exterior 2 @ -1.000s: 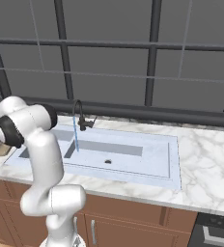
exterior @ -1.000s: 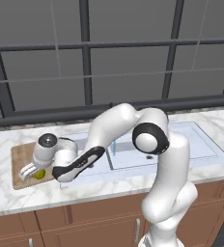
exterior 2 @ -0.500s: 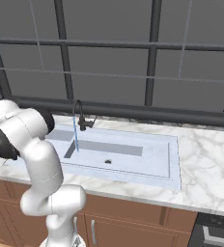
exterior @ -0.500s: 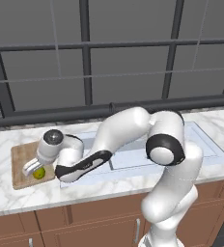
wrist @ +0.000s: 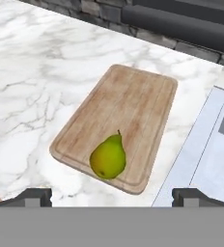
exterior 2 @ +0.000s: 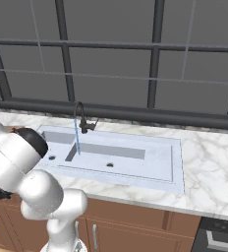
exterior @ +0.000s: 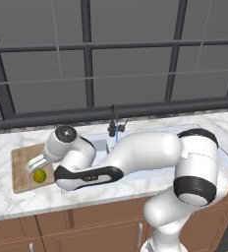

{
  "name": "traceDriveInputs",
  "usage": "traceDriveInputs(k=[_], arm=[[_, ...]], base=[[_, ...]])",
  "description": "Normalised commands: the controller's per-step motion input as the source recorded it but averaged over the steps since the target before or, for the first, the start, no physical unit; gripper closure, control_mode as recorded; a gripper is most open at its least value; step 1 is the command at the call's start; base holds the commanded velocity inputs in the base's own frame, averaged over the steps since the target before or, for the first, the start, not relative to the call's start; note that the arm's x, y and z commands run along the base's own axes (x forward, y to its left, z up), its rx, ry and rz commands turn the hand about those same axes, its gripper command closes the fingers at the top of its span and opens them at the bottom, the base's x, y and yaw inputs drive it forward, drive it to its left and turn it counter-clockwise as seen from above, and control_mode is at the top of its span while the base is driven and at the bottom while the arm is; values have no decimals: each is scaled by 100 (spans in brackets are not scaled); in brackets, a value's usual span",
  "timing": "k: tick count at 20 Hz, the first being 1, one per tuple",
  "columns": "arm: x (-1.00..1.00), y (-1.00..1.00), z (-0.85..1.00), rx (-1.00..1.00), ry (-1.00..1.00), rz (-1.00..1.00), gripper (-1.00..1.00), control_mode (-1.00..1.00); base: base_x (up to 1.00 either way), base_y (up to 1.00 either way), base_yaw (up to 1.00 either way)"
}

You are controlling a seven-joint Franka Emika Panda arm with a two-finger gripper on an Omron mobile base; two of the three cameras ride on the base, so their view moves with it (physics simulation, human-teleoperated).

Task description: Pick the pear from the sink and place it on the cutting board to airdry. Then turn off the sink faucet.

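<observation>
Hovering over the left end of the counter, the gripper has its two dark fingertips spread wide with nothing between them, and the pear lies free below on the cutting board, close to the board's near edge, its stem pointing toward the board's middle. It looks like a small, firm, light fruit with a smooth skin, probably wet from the sink and so inclined to slip or roll on its rounded belly; if it had to be taken up again, the broad lower half, pinched across its width, would likely give the surest hold. With the fruit resting on the wood, the placing part of the job appears done. Just beyond the board begins the pale rim of the sink, and farther back a thin stream of water falls from the dark sink faucet, so the lever beside its spout seems the next thing to reach for.
</observation>
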Motion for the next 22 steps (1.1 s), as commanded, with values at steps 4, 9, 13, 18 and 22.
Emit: traceDriveInputs(k=[4, 9, 13, 18, 22], arm=[[-41, -35, 52, 4, -2, -6, -100, -100], [-43, -31, 51, 2, -3, -8, -100, -100], [-45, -29, 59, 0, 0, -9, -100, -100], [-48, -33, 62, 5, 5, -13, -100, -100], [-24, -19, 15, 5, 13, -18, -100, -100]], base=[[0, 0, 0], [0, 0, 0], [0, 0, 0], [0, 0, 0], [0, 0, 0]])
